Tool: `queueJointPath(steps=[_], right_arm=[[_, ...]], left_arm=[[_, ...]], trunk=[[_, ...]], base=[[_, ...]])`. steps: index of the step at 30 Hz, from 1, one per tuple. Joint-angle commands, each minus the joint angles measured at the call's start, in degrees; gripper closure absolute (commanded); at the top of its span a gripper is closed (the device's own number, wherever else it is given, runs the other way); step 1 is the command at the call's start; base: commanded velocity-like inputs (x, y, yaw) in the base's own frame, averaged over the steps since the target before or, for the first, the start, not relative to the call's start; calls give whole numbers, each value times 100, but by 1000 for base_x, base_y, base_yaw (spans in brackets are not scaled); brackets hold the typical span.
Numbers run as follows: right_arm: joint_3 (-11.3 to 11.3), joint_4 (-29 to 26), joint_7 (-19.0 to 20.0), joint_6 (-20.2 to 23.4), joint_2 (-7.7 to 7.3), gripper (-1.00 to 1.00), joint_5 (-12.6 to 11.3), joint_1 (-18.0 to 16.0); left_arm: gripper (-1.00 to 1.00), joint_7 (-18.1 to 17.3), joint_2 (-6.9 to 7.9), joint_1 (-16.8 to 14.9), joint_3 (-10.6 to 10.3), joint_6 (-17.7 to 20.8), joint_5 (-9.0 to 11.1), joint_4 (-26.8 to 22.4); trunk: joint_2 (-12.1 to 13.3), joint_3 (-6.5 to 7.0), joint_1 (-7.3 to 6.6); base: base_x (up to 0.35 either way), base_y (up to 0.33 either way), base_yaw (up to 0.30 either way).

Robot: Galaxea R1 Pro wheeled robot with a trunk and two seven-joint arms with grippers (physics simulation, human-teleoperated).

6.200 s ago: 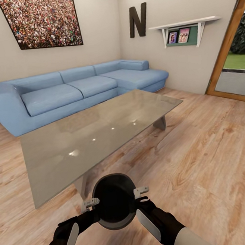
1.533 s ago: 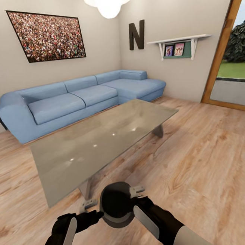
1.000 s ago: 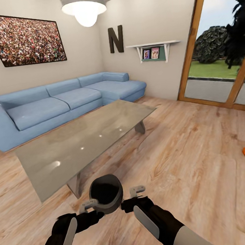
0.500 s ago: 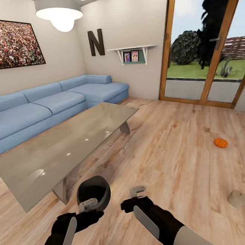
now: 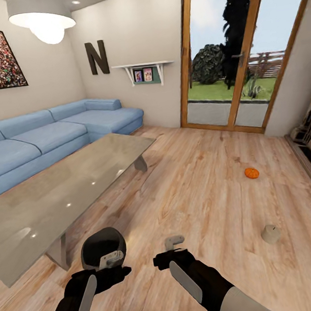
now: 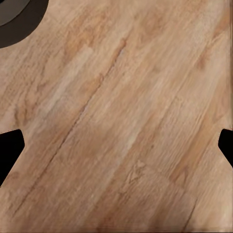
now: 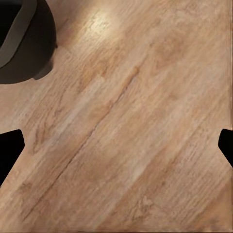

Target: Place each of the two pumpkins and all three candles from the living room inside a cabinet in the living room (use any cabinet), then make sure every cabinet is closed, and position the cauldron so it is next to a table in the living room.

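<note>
Writing: dark block letter "N" (image 5: pixel 97 58) on beige wall. Round black cauldron (image 5: pixel 103 246) beside glossy grey coffee table (image 5: pixel 45 199); ribbed orange pumpkin (image 5: pixel 252 173), stubby beige candle (image 5: pixel 270 234) on wood-plank floor (image 5: pixel 203 203). Both claws (image 5: pixel 111 259) (image 5: pixel 174 241) spread wide, empty.

The head camera looks down across the room; both wrist cameras face the wooden floor (image 6: pixel 126 121) closely, sharing the cauldron (image 5: pixel 102 246).

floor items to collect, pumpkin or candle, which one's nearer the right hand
The candle, the grey-beige stub on the wooden floor, is nearer the right hand. The orange pumpkin lies farther off, toward the glass doors.
</note>
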Motion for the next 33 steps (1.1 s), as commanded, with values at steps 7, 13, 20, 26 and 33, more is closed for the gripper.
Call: queueJointPath(steps=[7, 13, 20, 26, 33], right_arm=[[0, 0, 7, -10, 0, -100, 0, 0], [0, 0, 6, -12, 0, -100, 0, 0], [1, 0, 8, -12, 0, -100, 0, 0], [1, 0, 9, -12, 0, -100, 0, 0], [3, 0, 9, -6, 0, -100, 0, 0]], left_arm=[[-100, 0, 8, 0, -8, -2, 0, 0], [-100, -7, 9, 0, -9, -2, 0, 1], [-100, -9, 9, 0, -1, -2, -5, 7], [-100, -9, 9, 0, -1, -2, -3, 9], [-100, -9, 10, 0, -8, -2, 0, 9]], trunk=[[0, 24, 0], [0, 48, 0], [0, 78, 0], [0, 103, 0], [0, 134, 0]], base=[[-83, 34, -280], [-4, 24, -279], [-37, 221, -277], [-185, 272, -276], [-293, 92, -276]])
